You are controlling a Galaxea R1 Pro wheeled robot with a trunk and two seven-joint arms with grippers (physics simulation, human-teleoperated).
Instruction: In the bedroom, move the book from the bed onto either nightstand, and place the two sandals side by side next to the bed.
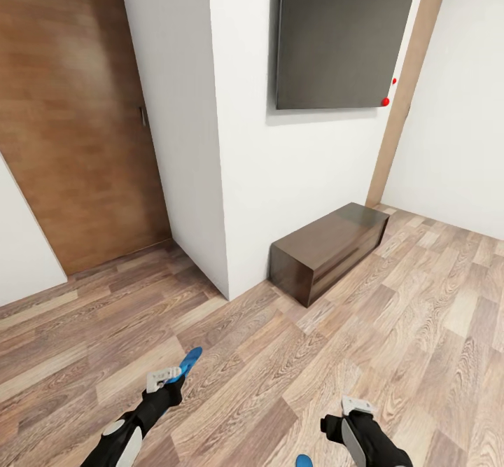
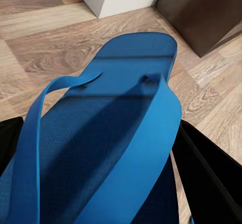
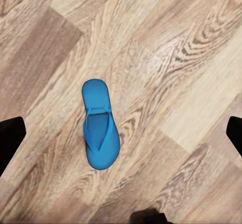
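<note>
We see open plank floor (image 1: 392, 327) ahead; the white wall corner (image 1: 210, 173) and low dark cabinet (image 1: 329, 250) block beyond.

- One blue flip-flop (image 2: 106, 133) is clamped in the left gripper (image 1: 168, 376), raised off the wood-plank floor (image 1: 392, 313), sole and straps bright blue.
- The other flip-flop (image 3: 99, 125) lies flat on the floor, straps up, below the right gripper (image 1: 343, 414).

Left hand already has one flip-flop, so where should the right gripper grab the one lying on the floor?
Probably from straight above, pinching the sandal across its narrow width or strap. It lies flat, straps up, on the wood floor, and the right gripper hangs open over it.
</note>
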